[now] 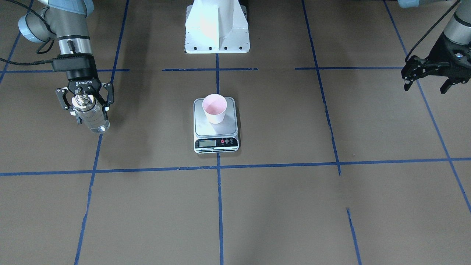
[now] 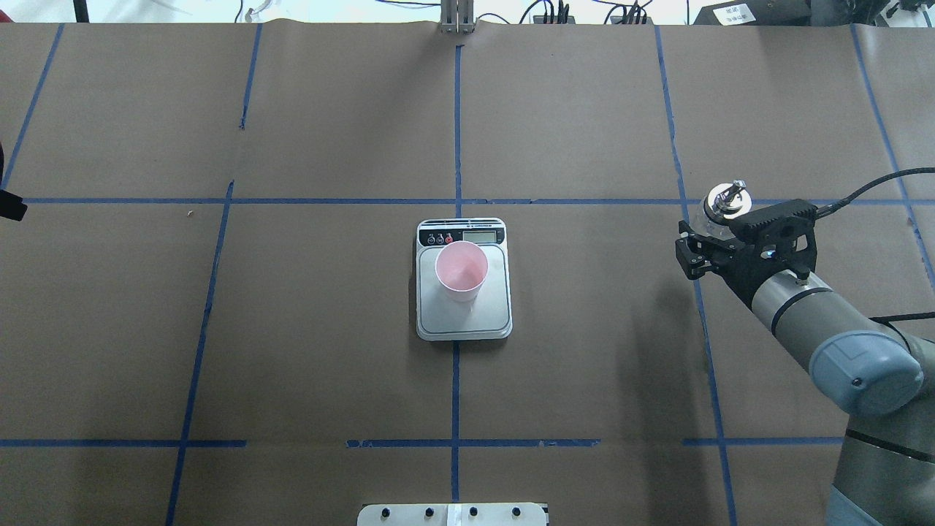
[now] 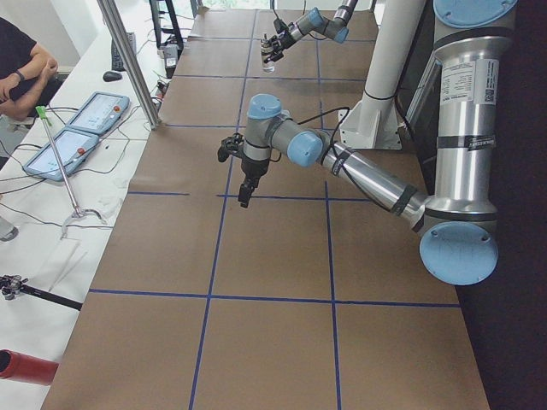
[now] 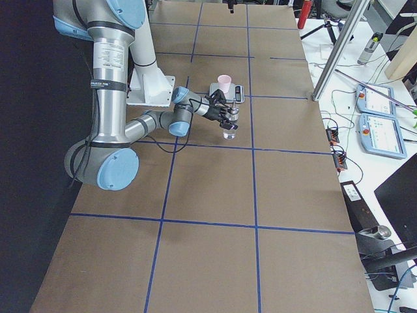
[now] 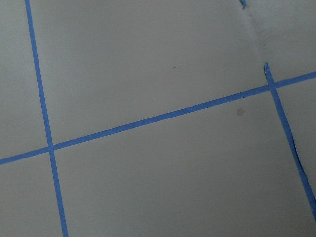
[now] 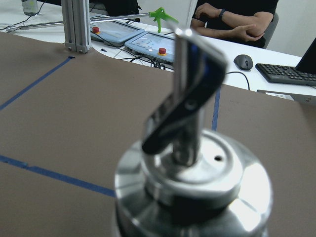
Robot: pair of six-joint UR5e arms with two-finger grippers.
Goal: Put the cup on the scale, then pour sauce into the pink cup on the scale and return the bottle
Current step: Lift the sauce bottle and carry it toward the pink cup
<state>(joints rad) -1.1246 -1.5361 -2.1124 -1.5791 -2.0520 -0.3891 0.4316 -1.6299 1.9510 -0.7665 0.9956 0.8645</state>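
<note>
The pink cup (image 1: 214,106) stands upright on the back part of the scale (image 1: 206,129) at the table's middle; both also show in the overhead view, the cup (image 2: 461,269) on the scale (image 2: 494,307). My right gripper (image 1: 91,113) is shut on the clear glass bottle (image 1: 92,117), upright, far to the right of the scale, its base clear of the table. Clear sauce (image 1: 97,124) shows through the glass. The metal spout (image 6: 190,98) fills the right wrist view. My left gripper (image 1: 425,88) is open and empty, raised over the table's left side.
The white robot pedestal (image 1: 217,31) stands behind the scale. Blue tape lines (image 1: 219,167) cross the brown paper. Beyond the far edge a desk holds tablets (image 6: 148,43), a keyboard (image 6: 289,74) and a seated person (image 6: 232,19).
</note>
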